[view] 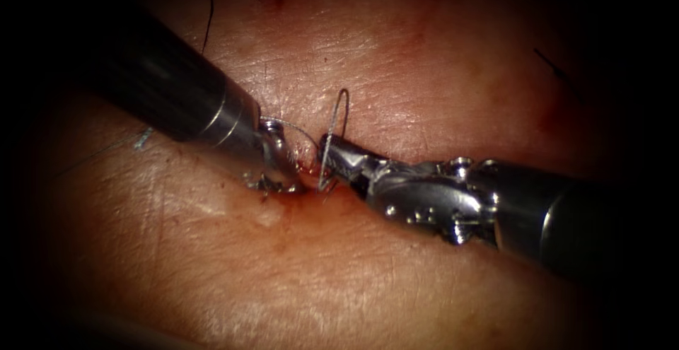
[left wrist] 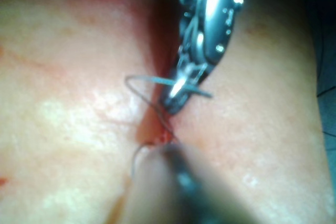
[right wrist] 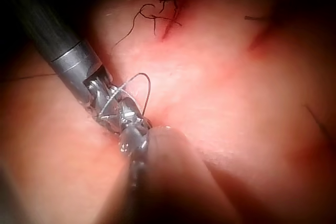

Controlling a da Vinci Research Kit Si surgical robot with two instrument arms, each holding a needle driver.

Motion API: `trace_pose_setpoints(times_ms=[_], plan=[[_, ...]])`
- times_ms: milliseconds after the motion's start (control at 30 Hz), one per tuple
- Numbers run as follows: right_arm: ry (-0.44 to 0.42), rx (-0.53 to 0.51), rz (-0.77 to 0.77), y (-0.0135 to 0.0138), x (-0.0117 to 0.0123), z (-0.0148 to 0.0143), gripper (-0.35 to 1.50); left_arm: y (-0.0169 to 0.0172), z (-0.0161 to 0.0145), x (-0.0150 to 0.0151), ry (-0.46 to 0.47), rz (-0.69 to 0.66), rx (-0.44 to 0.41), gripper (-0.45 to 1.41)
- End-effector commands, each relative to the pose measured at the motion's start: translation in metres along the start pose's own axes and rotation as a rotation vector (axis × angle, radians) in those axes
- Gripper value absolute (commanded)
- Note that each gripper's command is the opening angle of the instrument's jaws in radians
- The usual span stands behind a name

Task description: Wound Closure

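**Thread loop standing upright at the cut by my right tool**

In the endoscope view my right end effector comes in from the right and has a loop of thread at its tip. The loop stands nearly upright: its upper arc rises free above the tissue, and its lower end goes down at the cut, though I cannot tell whether it sits in the tissue. In the left wrist view the thread lies crosswise over the same tool's tip, right over the cut.

My left end effector sits just left of the loop, tip down at the cut's edge; I cannot tell whether its jaws are apart or together, nor whether it holds anything. A thin thread arcs from beside its wrist toward the loop. Red fluid pools between the two tools. In the right wrist view, dark cut thread ends lie on the tissue, well apart from the tools.
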Motion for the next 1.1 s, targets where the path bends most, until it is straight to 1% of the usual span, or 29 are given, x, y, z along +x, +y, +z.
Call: trace_pose_setpoints(times_ms=[33, 133, 200, 400, 500, 700, 800, 867, 1033, 1100], plan=[[-0.067, -0.023, 0.093, -0.0007, 0.0006, 0.0002, -0.35, 0.0005, 0.0012, -0.0001, -0.002, 0.000, -0.002, 0.07], [-0.109, -0.059, 0.124, -0.0009, 0.0009, 0.0003, -0.35, 0.0007, 0.0017, 0.0001, -0.002, -0.002, -0.004, 0.05], [-0.104, -0.076, 0.128, -0.0008, 0.0008, 0.0006, -0.35, 0.0009, 0.0020, 0.0001, -0.002, -0.002, -0.001, 0.02], [-0.123, -0.104, 0.165, 0.0003, 0.0001, 0.0015, -0.35, 0.0010, 0.0021, -0.0001, -0.001, 0.000, -0.006, 0.02], [-0.124, -0.108, 0.176, 0.0011, 0.0003, 0.0015, -0.35, 0.0010, 0.0020, -0.0003, -0.001, 0.002, -0.006, 0.02], [-0.116, -0.113, 0.178, 0.0013, 0.0008, 0.0021, -0.35, 0.0010, 0.0020, -0.0007, -0.001, 0.000, -0.007, 0.02], [-0.114, -0.115, 0.174, 0.0008, 0.0009, 0.0023, -0.35, 0.0010, 0.0020, -0.0007, -0.001, -0.005, -0.007, 0.02], [-0.116, -0.124, 0.168, -0.0002, 0.0010, 0.0030, -0.35, 0.0010, 0.0020, -0.0008, -0.001, -0.011, -0.007, 0.02], [-0.115, -0.146, 0.144, -0.0012, 0.0013, 0.0045, -0.35, 0.0010, 0.0020, -0.0008, 0.000, -0.017, -0.006, 0.04], [-0.114, -0.146, 0.107, -0.0024, 0.0014, 0.0049, -0.35, 0.0010, 0.0020, -0.0008, 0.000, -0.022, -0.007, 0.05]])
